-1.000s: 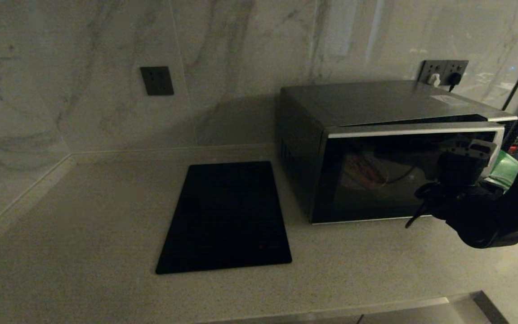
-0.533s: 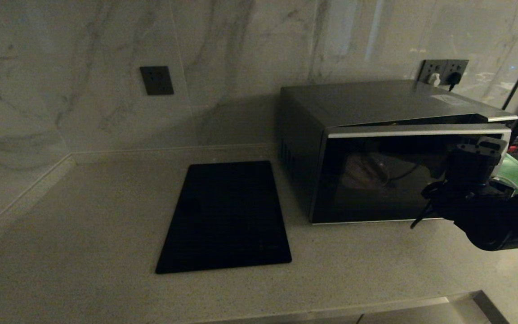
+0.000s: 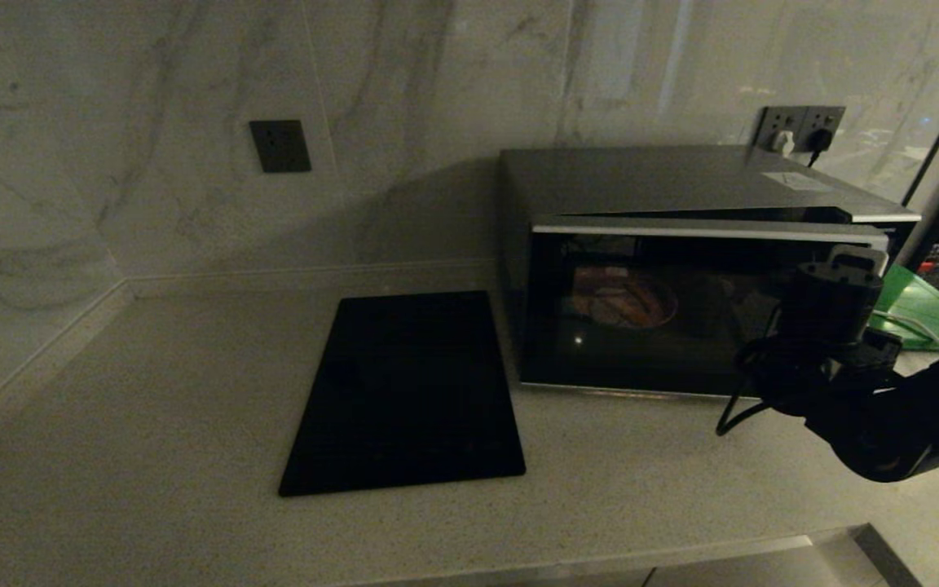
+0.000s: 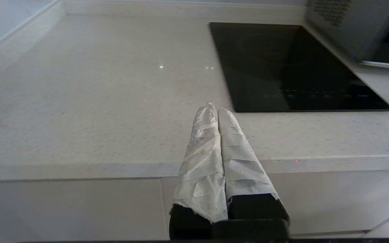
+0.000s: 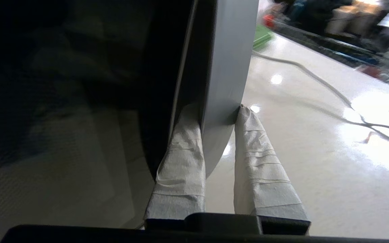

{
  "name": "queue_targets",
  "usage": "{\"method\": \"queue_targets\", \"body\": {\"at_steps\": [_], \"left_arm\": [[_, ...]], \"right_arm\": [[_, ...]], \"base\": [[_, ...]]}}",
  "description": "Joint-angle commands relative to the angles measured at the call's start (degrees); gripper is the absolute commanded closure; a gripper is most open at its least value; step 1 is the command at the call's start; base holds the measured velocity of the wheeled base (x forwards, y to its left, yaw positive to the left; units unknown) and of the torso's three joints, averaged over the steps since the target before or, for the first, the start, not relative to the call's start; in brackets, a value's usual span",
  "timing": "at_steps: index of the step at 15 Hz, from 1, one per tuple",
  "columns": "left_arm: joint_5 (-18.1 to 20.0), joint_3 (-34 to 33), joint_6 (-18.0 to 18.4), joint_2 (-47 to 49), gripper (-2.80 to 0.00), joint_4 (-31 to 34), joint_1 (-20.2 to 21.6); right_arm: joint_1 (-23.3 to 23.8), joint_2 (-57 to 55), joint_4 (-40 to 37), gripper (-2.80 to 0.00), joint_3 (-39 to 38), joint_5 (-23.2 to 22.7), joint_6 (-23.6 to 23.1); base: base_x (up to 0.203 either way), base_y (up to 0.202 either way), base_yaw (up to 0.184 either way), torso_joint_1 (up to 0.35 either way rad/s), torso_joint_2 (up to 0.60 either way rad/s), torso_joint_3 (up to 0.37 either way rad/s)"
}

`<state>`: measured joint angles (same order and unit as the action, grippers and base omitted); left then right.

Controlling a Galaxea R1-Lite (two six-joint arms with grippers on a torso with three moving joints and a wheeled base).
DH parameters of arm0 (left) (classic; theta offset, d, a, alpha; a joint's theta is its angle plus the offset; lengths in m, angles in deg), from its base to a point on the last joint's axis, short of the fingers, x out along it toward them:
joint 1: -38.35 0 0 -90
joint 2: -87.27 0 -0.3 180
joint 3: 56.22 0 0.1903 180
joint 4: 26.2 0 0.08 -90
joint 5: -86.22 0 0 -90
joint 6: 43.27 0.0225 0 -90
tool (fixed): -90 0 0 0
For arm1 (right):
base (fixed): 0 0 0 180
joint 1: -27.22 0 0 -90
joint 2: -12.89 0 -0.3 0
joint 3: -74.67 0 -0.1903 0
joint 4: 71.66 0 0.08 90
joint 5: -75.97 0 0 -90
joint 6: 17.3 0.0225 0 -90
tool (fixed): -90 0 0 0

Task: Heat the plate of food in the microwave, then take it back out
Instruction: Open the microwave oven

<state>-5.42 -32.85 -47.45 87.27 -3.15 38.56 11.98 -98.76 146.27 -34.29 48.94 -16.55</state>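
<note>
- right end effector (image 5: pixel 218 114) is pinched onto the free edge of the microwave door (image 5: pixel 226 60), one taped finger (image 5: pixel 181 162) on the inside face, the other on the outside, so it's only open as wide as the door is thick
- in the head view that end effector (image 3: pixel 840 281) sits at about 3 o'clock, at the right end of the microwave (image 3: pixel 681 269), and the door stands ajar
- plate (image 3: pixel 624 300) is inside the microwave; you can make it out through the dark glass, roughly 2 o'clock from the middle of the view
- handling guess: the door is stiff and hinged on its left, so it'll want to swing in an arc. Smooth trim looks slippery, so a grip right on the edge seems right
- the plate looks light and shallow with loose sticks on it, so I'd take it by the rim and keep it level or the food slides
- left end effector (image 4: pixel 214 135) is parked off the front of the surface (image 4: pixel 96 101), fingers pressed together, holding nothing
- black slab (image 3: pixel 408 391) lies at 9 o'clock from the microwave, green board (image 3: pixel 918 314) at its right
</note>
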Motion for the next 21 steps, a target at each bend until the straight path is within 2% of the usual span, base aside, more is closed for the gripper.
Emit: {"method": "queue_targets", "body": {"at_steps": [1, 3, 5, 21], "left_arm": [[-0.02, 0.0, -0.04, 0.09, 0.0, -0.03, 0.06], [-0.02, 0.0, -0.04, 0.02, 0.0, -0.03, 0.06], [-0.02, 0.0, -0.04, 0.09, 0.0, -0.03, 0.06], [-0.02, 0.0, -0.04, 0.09, 0.0, -0.03, 0.06]], "right_arm": [[-5.46, 3.49, 0.8, 0.0, -1.74, 0.24, 0.04], [-8.46, 4.31, 0.86, 0.0, -2.98, 0.94, 0.04], [-9.46, 4.43, 0.91, 0.0, -3.55, 1.36, 0.04], [-9.2, 3.21, 0.76, 0.0, -4.42, 1.36, 0.3]], "base": [[0.0, 0.0, 0.0, 0.0, 0.0, 0.0], [0.0, 0.0, 0.0, 0.0, 0.0, 0.0], [0.0, 0.0, 0.0, 0.0, 0.0, 0.0], [0.0, 0.0, 0.0, 0.0, 0.0, 0.0]]}}
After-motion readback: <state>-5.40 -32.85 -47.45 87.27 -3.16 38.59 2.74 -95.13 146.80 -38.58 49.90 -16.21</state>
